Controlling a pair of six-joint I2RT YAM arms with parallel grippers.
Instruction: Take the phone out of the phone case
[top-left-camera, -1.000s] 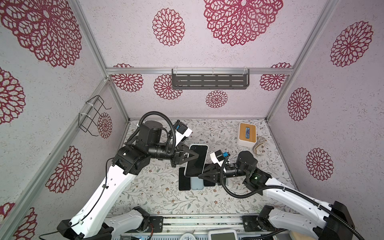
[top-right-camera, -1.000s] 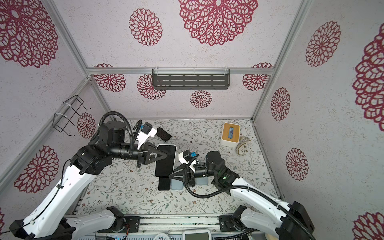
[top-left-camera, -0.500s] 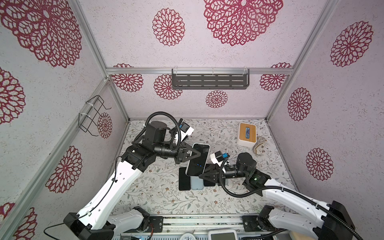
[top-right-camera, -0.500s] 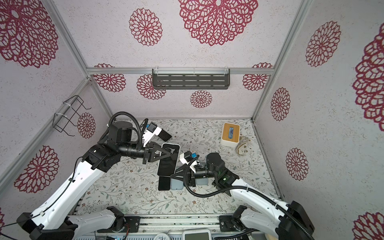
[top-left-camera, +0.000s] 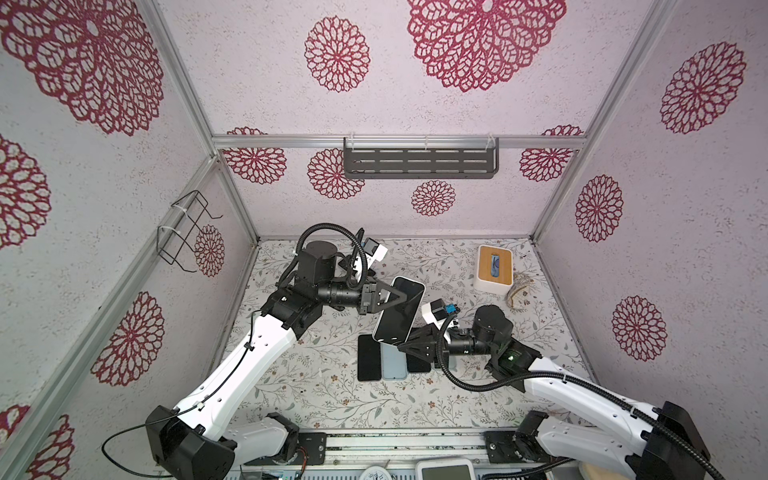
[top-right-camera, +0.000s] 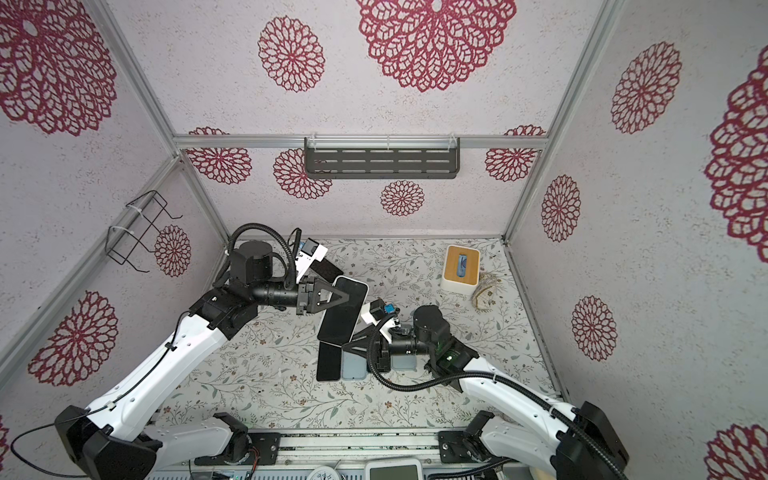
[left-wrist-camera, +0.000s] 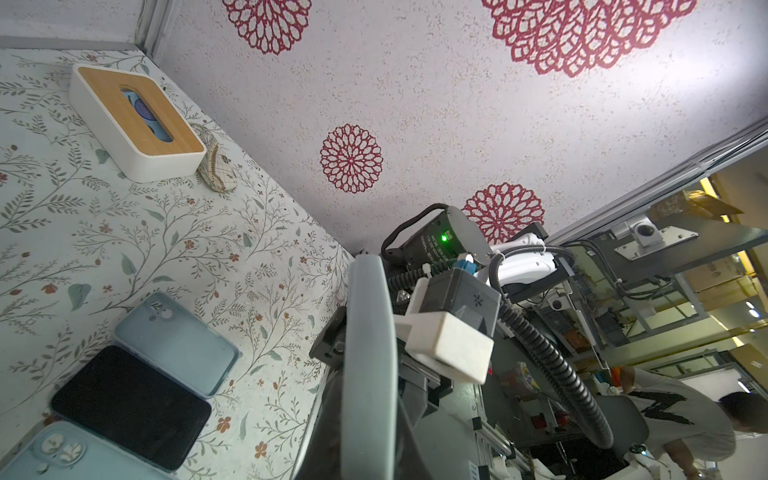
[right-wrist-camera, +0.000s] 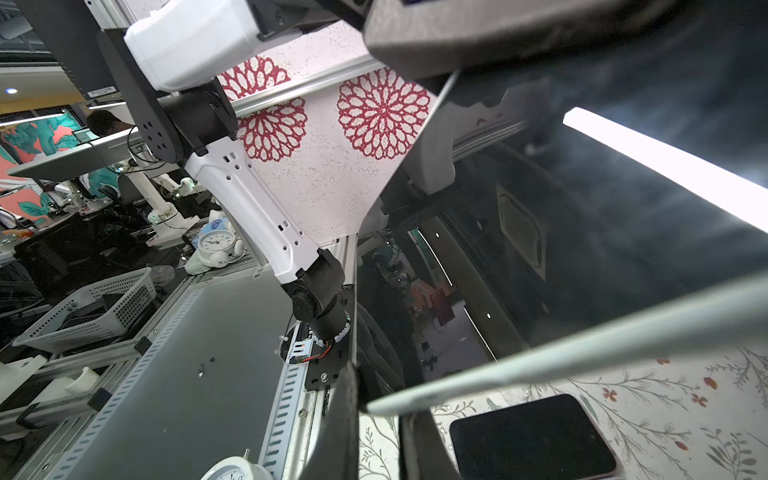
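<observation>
Since a second ago, the left arm has reached further out and the phone (top-left-camera: 398, 311) it holds has tipped to a steeper slant, its top end swung toward the tissue box (top-left-camera: 493, 266). Both top views show the phone, dark screen up and still in its pale phone case (left-wrist-camera: 370, 353), lifted clear of the floral bench (top-left-camera: 332, 395), on the left arm's side of the tissue box and nearer the robot's base.

The left pincer (top-left-camera: 400, 297) is clamped tight across the upper part of the phone, with one black triangular finger lying over the screen. The right pincer (top-left-camera: 401, 345) comes in from the tissue box's near side and is closed on the lower end of the phone case. In the right wrist view, the case's pale edge runs between its two fingers.

Below the raised phone, further from the tissue box, a row of items lies flat on the bench: a black handset (top-left-camera: 369, 358), a pale blue empty case (top-left-camera: 392, 361) touching it, and more partly hidden under the right pincer. A small woven pouch (top-left-camera: 519, 291) rests against the tissue box.
</observation>
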